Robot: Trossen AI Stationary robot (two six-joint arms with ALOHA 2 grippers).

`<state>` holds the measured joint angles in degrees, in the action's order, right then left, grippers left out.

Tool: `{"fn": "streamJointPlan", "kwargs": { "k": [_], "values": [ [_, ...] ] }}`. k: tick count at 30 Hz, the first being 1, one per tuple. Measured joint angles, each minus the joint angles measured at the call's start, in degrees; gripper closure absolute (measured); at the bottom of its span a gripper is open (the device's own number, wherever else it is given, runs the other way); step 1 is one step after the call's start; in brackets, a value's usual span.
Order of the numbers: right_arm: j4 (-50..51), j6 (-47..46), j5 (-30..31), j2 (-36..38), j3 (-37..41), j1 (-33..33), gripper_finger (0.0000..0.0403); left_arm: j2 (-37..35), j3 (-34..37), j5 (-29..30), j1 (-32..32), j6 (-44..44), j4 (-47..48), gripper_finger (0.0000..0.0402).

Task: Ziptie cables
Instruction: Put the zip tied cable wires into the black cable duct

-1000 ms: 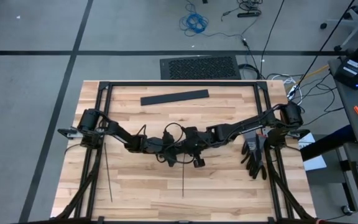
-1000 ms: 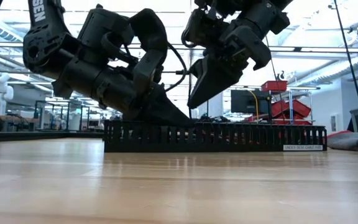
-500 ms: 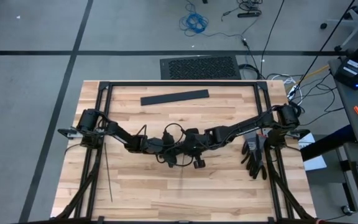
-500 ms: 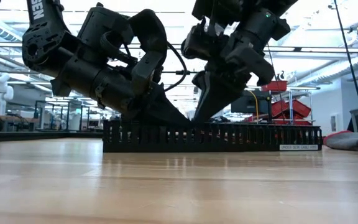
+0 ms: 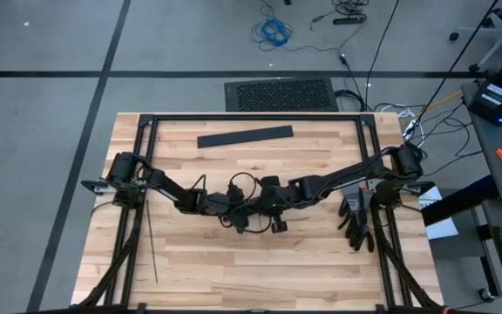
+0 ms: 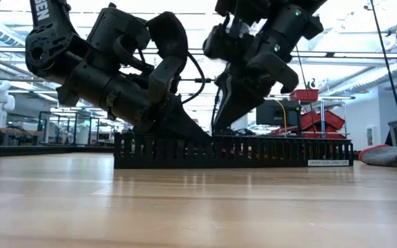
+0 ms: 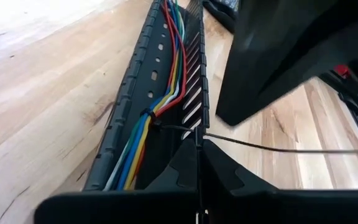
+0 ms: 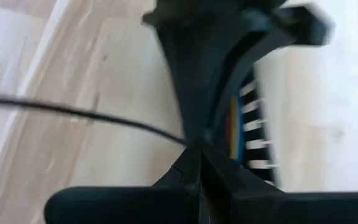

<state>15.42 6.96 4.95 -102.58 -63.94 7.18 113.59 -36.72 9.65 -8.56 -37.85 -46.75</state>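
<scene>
Now both grippers, left gripper [image 5: 234, 212] and right gripper [image 5: 262, 207], pinch one ziptie [image 7: 278, 148] mid-tabletop [image 5: 321, 262], grey floor [image 5: 42, 131] around.

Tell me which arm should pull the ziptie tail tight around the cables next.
Probably the right: in its wrist view the right gripper is shut on the ziptie tail, which runs free, while the left gripper pinches beside the looped cables.

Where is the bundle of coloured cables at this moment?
The cables lie inside the long black slotted duct near the table's middle, seen in the left wrist view, with a ziptie looped around them just ahead of the left gripper.
</scene>
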Motion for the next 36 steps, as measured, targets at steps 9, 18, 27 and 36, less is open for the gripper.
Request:
{"fn": "streamJointPlan", "kwargs": {
  "k": [9, 18, 27, 36],
  "values": [
    [0.28, 1.18, 1.19, 2.03, -0.04, -0.02, 0.0403, -0.10, -0.10, -0.19, 0.28, -2.39, 0.97, 0.0396],
    [-0.02, 1.00, 0.70, 2.02, -0.04, 0.22, 0.0403, -0.21, -0.19, -0.17, 0.41, -6.50, 1.80, 0.0396],
    [1.07, 0.99, -2.32, 2.00, -0.04, 0.57, 0.0403, -0.38, -0.30, -0.94, 0.64, -10.28, 2.92, 0.0397],
    [-2.46, 3.35, -2.29, 1.98, -0.04, 0.81, 0.0403, -0.45, -0.30, -1.03, 0.76, -13.81, 3.05, 0.0398]
  ]
}}
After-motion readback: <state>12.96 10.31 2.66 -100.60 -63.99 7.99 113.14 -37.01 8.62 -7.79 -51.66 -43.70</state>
